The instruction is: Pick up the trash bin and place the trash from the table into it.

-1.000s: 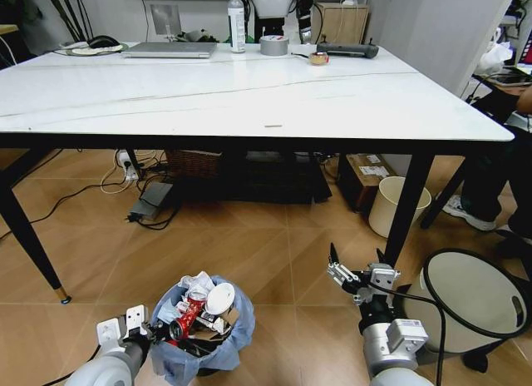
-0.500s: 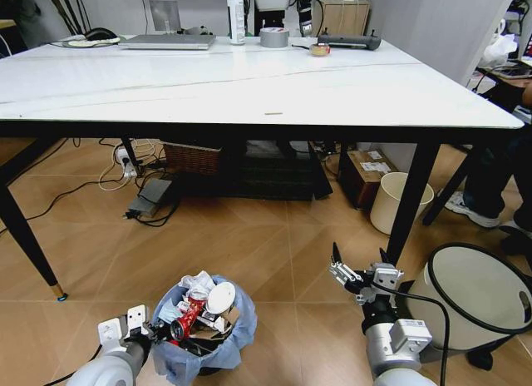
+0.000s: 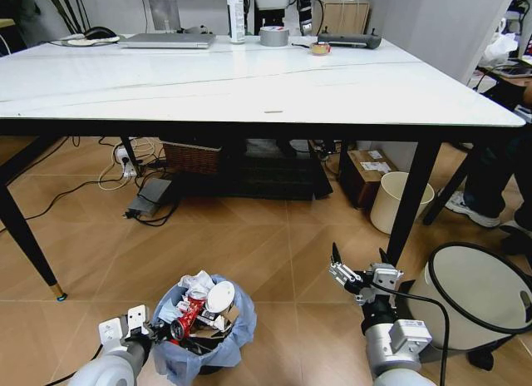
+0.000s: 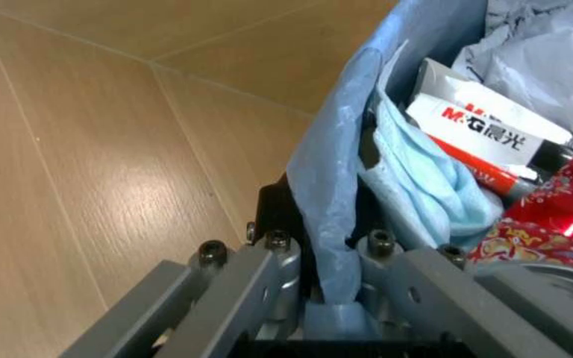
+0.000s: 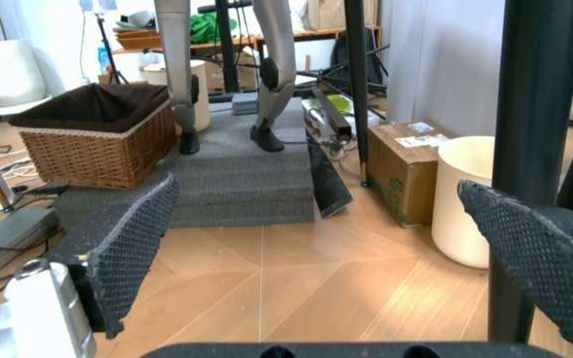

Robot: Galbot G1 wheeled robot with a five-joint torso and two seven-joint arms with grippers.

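- Trash bin sits on the wood floor, in front of the surface and toward the robot's left; light-blue bag bunched over its rim.
- Bin is full of trash: white paper cup, red drink can, white tissues, brown cardboard piece.
- Left end effector is low at the bin's left side. Left wrist view shows its fingers pinching the rim and bag between them, one outside, one inside.
- Same view: light-blue face mask and a white-and-red box lie just inside the rim.
- Right end effector hovers over the floor right of the bin, well apart from it, jaws spread, holding nothing. Its mesh-textured pads are wide apart in the right wrist view.
- Surface's far edge carries a grey laptop, a bottle, a grey tape roll.
- Cream bucket stands by the surface's right front leg; wicker basket underneath.
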